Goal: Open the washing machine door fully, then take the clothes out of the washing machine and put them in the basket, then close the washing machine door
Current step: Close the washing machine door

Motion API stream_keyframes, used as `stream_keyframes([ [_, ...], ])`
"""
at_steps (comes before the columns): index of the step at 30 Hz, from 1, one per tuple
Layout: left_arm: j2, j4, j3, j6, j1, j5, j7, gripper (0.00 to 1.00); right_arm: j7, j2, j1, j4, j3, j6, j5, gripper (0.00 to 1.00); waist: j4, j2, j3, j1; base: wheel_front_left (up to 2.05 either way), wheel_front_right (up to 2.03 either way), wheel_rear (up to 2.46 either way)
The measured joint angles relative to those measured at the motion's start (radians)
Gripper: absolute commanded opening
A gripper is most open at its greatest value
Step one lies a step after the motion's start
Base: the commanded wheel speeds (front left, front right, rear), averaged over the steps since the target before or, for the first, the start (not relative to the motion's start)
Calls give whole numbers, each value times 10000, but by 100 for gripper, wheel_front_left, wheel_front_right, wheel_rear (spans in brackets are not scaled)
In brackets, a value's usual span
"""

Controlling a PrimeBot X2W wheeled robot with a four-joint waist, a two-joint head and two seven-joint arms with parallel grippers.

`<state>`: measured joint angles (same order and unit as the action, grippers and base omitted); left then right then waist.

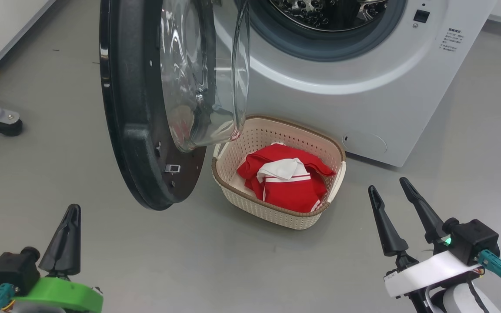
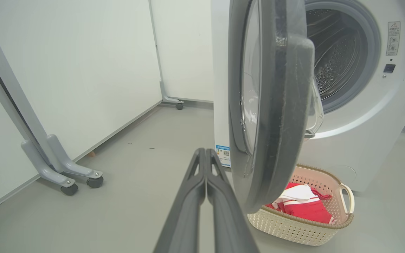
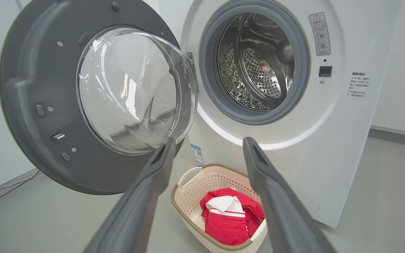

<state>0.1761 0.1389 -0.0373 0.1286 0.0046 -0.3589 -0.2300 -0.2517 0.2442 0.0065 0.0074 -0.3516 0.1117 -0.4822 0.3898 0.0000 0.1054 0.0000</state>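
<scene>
The washing machine door (image 1: 137,108) stands swung open at the left side of the washing machine (image 1: 363,87), glass bowl facing the drum opening. The basket (image 1: 250,208) sits on the floor directly in front of the washing machine, under the door's lower edge. The clothes (image 1: 289,182) lie inside it.

Left gripper (image 1: 73,213): fingers pressed together, holding nothing, well in front of the washing machine.

Right gripper (image 1: 387,184): fingers spread wide, empty, in front of the washing machine's right part.
</scene>
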Motion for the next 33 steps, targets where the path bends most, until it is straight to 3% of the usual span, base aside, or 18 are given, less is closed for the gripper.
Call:
stream_keyframes([
  [7,-474,-140,0,0,-346,-2046,729,0,0,2,3,-10,2,0,2,100,19,0,83,0,0,0,0],
  [14,-1515,-148,1164,0,-1201,-5908,2228,0,-2,2,1,-21,-8,2,6,100,15,0,183,0,0,0,0],
  [17,-1582,-109,1776,-27,-1456,-7488,2897,0,-2,-6,-6,-31,-79,2,8,100,-33,0,234,0,0,0,0],
  [28,-1584,123,2696,-1691,-2642,-12178,5419,0,-2,-2,-39,-25,-105,13,12,100,-306,0,411,0,0,0,0],
  [33,-1584,113,2700,-2347,-2983,-13394,6316,0,-2,-4,-138,13,-117,13,12,100,-462,0,411,0,0,0,0],
])
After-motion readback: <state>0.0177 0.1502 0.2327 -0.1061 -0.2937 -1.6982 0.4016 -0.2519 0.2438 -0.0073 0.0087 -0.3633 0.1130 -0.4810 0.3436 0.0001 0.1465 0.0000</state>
